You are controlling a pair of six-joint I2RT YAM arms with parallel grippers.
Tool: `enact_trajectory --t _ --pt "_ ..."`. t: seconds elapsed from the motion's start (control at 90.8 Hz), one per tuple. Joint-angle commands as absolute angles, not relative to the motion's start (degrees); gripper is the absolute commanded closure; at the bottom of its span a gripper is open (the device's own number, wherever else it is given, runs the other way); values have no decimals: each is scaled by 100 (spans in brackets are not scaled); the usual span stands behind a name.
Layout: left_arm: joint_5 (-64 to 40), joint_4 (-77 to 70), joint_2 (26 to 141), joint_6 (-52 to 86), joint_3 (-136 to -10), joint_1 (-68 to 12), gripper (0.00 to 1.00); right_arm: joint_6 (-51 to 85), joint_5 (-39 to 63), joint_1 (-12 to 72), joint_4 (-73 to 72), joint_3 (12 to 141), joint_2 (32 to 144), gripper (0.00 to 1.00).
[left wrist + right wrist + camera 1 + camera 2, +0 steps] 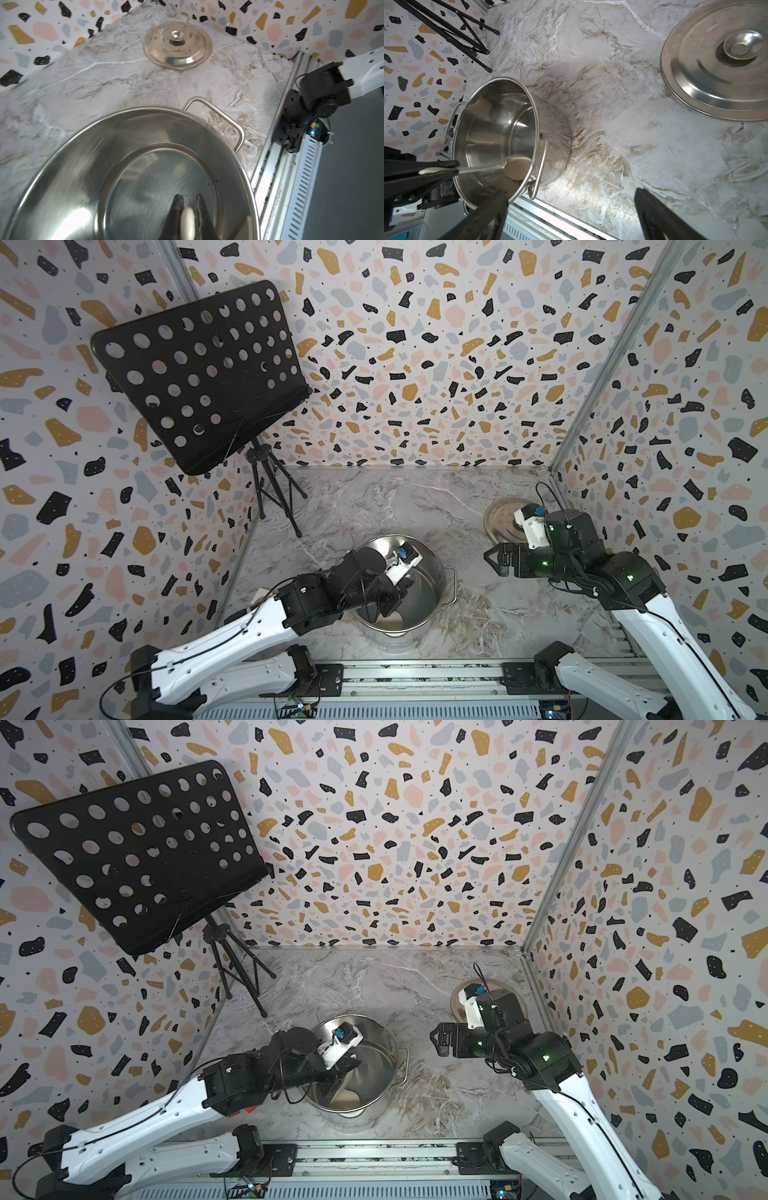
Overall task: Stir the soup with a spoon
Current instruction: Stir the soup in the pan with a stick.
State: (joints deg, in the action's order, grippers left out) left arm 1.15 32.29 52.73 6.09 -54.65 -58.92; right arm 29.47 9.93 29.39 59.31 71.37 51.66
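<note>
**Q:** Where were you in the job?
**A:** Mid-stir, I'd judge. My left claw [454,167] was clenched on the spoon's [517,167] handle. Its bowl sat low inside the pot [428,572], close to the wall nearest me. No soup showed, only bare steel.

**Q:** And the other claw?
**A:** My right claw [571,192] hung released and empty over the bench [374,497], between the pot and the lid [177,45].

**Q:** What did the next move call for?
**A:** A round sweep along the pot's floor, wrist above the rim and a firm grip. The handle looked slim and smooth, so it could twist.

**Q:** Edges to mind?
**A:** The rim, and that near wall. A hard push there might shove the pot, which stood near the bench's front edge. Its loop handle [453,585] stuck out toward my right arm.

**Q:** Room?
**A:** Plenty. The lid lay well apart at the far right, and the stand [199,373] stood well apart at the far left.
</note>
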Motion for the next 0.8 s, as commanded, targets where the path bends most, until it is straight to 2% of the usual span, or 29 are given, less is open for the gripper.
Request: enact_trajectory --t 0.0,0.286,0.573,0.793 --pt "862 3537 5040 835 -5405 -5722 100 2891 1075 2945 5859 7171 5180 0" --pt "907 2978 4904 956 -5248 -4731 100 2892 1142 2946 5818 7219 5260 0" --pt "561 1699 6004 649 -5792 -4471 100 2918 1145 2948 5833 7187 5211 0" --pt "-318 1212 6920 618 -6393 -4480 100 2942 1126 2949 5833 7118 5118 0"
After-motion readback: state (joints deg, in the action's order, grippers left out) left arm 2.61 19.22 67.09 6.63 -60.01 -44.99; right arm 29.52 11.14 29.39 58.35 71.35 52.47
